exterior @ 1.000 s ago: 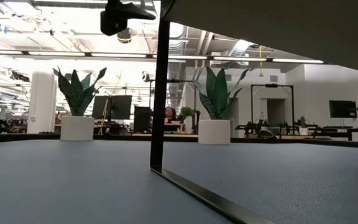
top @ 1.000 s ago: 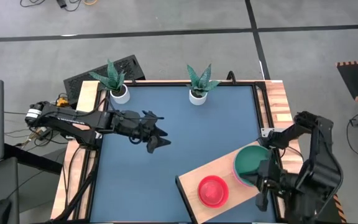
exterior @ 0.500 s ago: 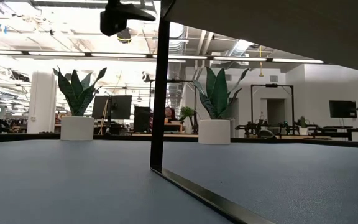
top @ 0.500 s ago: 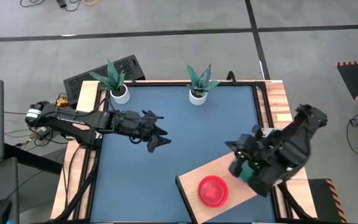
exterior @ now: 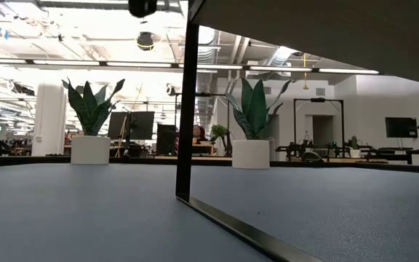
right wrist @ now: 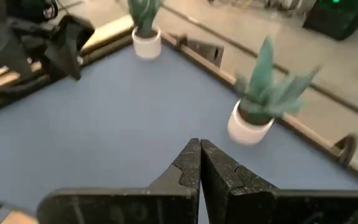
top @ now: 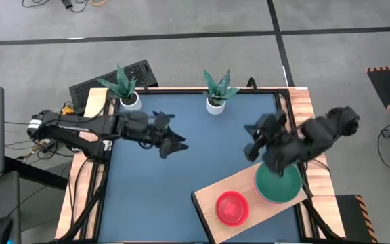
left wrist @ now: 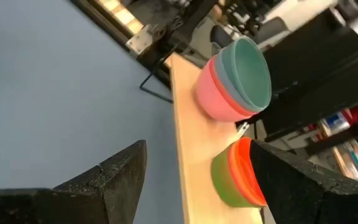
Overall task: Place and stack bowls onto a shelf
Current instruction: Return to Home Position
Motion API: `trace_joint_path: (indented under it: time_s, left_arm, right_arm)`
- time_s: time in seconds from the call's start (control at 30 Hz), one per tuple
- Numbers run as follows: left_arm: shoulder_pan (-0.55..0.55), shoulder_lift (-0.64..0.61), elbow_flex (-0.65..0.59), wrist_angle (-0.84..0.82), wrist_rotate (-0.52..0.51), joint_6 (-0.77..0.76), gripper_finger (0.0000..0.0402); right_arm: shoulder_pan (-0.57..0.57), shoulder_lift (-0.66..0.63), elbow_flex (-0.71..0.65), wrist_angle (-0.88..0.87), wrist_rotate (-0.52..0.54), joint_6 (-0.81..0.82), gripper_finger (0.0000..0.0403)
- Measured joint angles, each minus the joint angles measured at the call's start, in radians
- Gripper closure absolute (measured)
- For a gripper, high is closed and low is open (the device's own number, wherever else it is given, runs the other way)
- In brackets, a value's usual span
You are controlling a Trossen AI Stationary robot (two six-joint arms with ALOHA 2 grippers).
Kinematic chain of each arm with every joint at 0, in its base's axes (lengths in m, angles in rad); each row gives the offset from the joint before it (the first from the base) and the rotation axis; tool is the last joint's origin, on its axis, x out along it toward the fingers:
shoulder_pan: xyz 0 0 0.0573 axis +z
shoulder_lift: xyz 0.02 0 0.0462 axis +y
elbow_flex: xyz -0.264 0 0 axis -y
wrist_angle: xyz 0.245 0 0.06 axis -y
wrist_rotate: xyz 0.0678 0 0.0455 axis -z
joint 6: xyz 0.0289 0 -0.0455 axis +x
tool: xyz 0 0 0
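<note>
Left wrist view: green bowl nests inside pink bowl.

The blue surface carried two white plant pots, one at its far left corner and one along the far edge, and the pale wooden shelf set askew at its near right corner. On the shelf stood two stacks just beside each other. One was a red bowl nested in a lime green bowl, the other a pink bowl holding a light blue bowl with a dark green bowl on top.
</note>
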Motion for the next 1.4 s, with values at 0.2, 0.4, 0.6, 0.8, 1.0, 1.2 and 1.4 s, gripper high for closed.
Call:
trace_joint_path:
  time_s: [0.2, 0.4, 0.6, 0.8, 1.0, 1.2, 1.4]
  left_arm:
    - [0.096, 0.000, 0.246, -0.200, 0.164, 0.196, 0.0132]
    - [0.119, -0.002, 0.484, -0.268, 0.117, 0.291, 0.0132]
    - [0.119, 0.002, 0.606, -0.280, 0.051, 0.394, 0.0132]
    - [0.127, -0.045, 0.674, -0.364, 0.116, 0.753, 0.0132]
    - [0.177, -0.101, 0.655, -0.446, 0.137, 0.792, 0.0132]
    - [0.213, -0.177, 0.461, -0.315, 0.301, 0.705, 0.0132]
    - [0.266, -0.265, 0.158, -0.090, 0.409, 0.578, 0.0132]
  right_arm:
    - [-0.039, -0.116, 0.105, 0.116, 0.120, -0.391, 0.0373]
    - [-0.018, -0.253, 0.167, 0.166, 0.123, -0.594, 0.0372]
    - [0.014, -0.358, 0.135, 0.127, 0.101, -0.599, 0.0371]
    - [0.105, -0.526, -0.039, 0.290, 0.012, -0.623, 0.0371]
    - [0.218, -0.796, -0.392, 0.744, -0.081, -0.838, 0.0370]
    - [0.263, -1.033, -0.791, 1.265, -0.193, -1.127, 0.0370]
    - [0.262, -1.241, -1.054, 1.500, -0.256, -1.184, 0.0371]
